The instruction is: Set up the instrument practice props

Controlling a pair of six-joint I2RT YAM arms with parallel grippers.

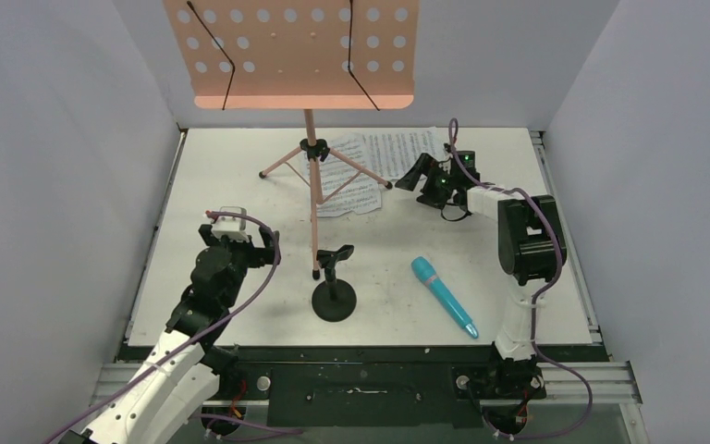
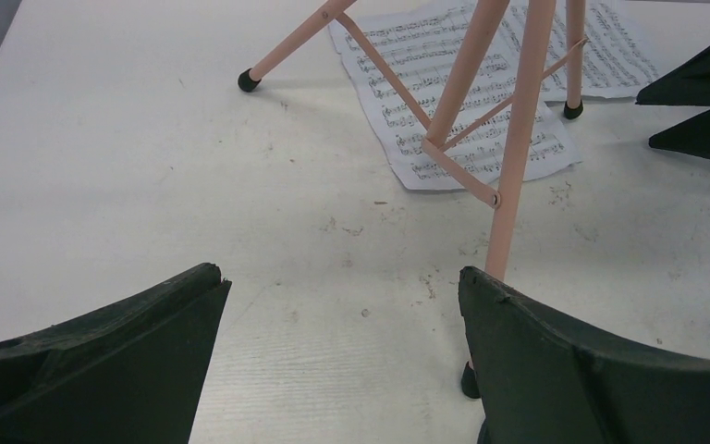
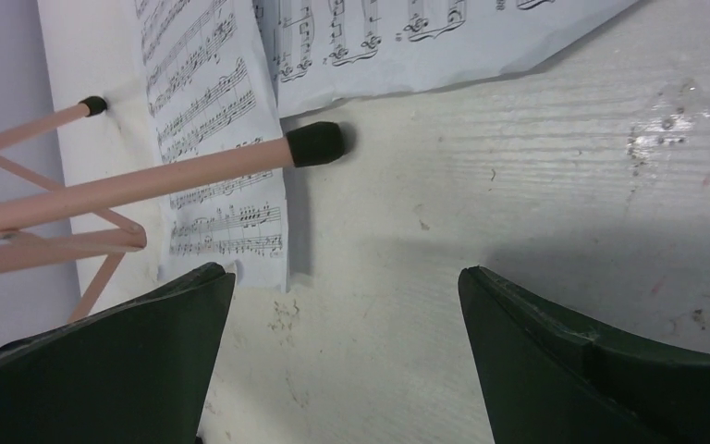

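The white table point(image 1: 222, 166) sits between grey walls. The pink stand point(image 1: 277, 65) is upright at its far middle, its perforated desk facing the arms and its three legs spread. The left arm point(image 1: 213, 277) reaches forward at the near left, and the right arm point(image 1: 527, 240) bends leftward at the far right. The two pages point(image 1: 379, 153) lie flat and overlapping on the table under the stand's right leg, whose capped foot rests just at their edge. The black mic stand point(image 1: 334, 291) is upright on its round base near the middle, just right of the stand's near foot. The teal mic point(image 1: 443, 296) lies on its side right of it, apart, its head pointing far-left. The left gripper point(image 2: 340, 276) hangs well above the table, left of the near leg, jaws wide and empty. The right gripper point(image 3: 344, 273) hovers by the pages' right edge, jaws also spread wide, gripping nothing.
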